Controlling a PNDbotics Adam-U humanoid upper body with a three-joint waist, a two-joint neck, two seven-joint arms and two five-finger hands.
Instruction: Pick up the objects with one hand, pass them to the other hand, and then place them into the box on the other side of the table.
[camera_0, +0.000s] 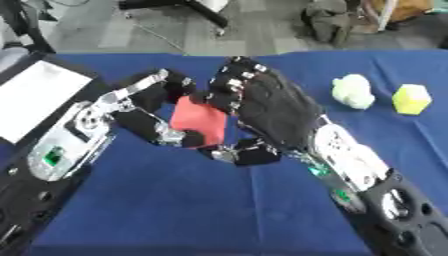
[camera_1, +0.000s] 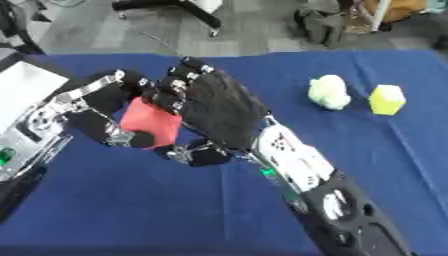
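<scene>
Red block (camera_0: 199, 121): I see it above the blue-covered bench (camera_0: 175, 210), left of centre, pinched between both robot hands.
Left robot hand (camera_0: 149, 112): fingers and thumb curled round the block's left side.
Right robot hand (camera_0: 271, 107): fingers curled onto the block's right side, thumb below.
Pale green lump (camera_0: 353, 91): far right on the bench.
Yellow block (camera_0: 411, 99): just right of the lump.
White-lined box (camera_0: 39, 97): left edge.

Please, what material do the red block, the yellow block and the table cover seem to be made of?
Red block: matte, no glare, flat faces; perhaps foam or painted wood, uncertain. It sits between the left hand and right hand.
Yellow block: smooth, faceted, probably plastic or painted wood.
Cover: blue cloth, matte, with faint creases.
</scene>
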